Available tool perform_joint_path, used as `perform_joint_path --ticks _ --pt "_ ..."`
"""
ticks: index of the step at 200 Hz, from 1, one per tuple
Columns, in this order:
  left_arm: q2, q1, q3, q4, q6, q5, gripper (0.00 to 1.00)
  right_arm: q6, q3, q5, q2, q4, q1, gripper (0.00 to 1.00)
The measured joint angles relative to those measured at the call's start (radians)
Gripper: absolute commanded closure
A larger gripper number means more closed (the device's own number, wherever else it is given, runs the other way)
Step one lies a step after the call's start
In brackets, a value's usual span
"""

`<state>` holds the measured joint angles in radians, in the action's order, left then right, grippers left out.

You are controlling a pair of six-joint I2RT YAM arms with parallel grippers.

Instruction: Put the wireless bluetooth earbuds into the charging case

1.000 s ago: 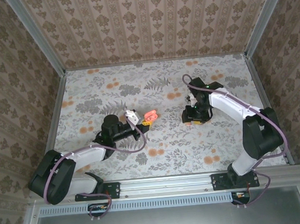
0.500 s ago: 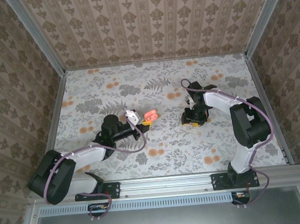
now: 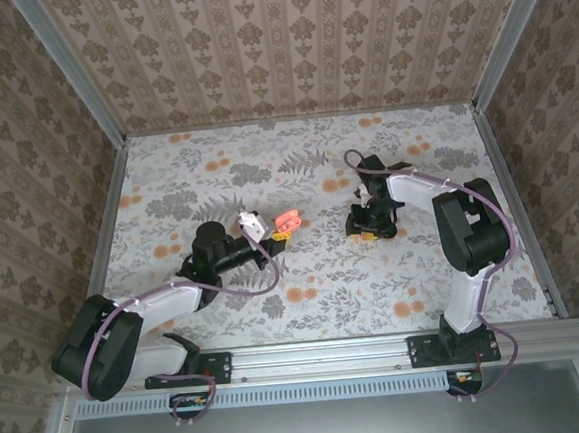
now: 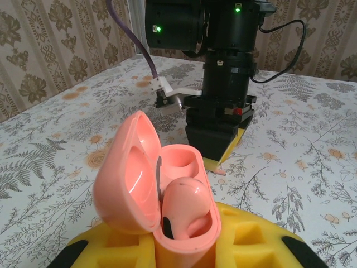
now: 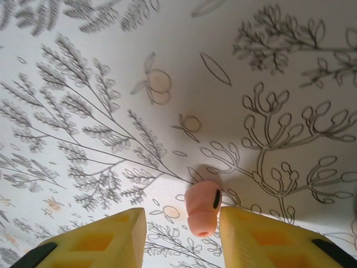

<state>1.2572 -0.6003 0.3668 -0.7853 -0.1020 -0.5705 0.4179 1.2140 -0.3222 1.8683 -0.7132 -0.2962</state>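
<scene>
Charging case (image 4: 127,181), salmon-pink, lid open (one pink earbud (image 4: 187,202) resting inside)

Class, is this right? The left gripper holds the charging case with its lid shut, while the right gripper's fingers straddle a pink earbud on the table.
No: the left wrist view shows the charging case with its lid open. Otherwise correct: the left gripper holds it, and the right gripper straddles the pink earbud on the table.

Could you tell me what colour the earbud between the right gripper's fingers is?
The earbud is salmon pink with a black slot; clearest in the right wrist view.
</scene>
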Motion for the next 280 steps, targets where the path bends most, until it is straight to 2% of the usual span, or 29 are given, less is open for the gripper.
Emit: perform_joint_path --ticks 120,205,280 --pt "0.000 0.006 0.000 0.000 0.000 0.000 0.86 -0.077 0.126 0.082 0.046 -0.137 -0.026 0.60" --pt "0.000 0.006 0.000 0.001 0.000 0.000 0.86 -0.101 0.155 0.093 0.103 -0.158 -0.040 0.75" --pt "0.000 0.006 0.000 0.024 0.000 0.000 0.85 -0.105 0.161 0.110 0.111 -0.159 -0.045 0.84"
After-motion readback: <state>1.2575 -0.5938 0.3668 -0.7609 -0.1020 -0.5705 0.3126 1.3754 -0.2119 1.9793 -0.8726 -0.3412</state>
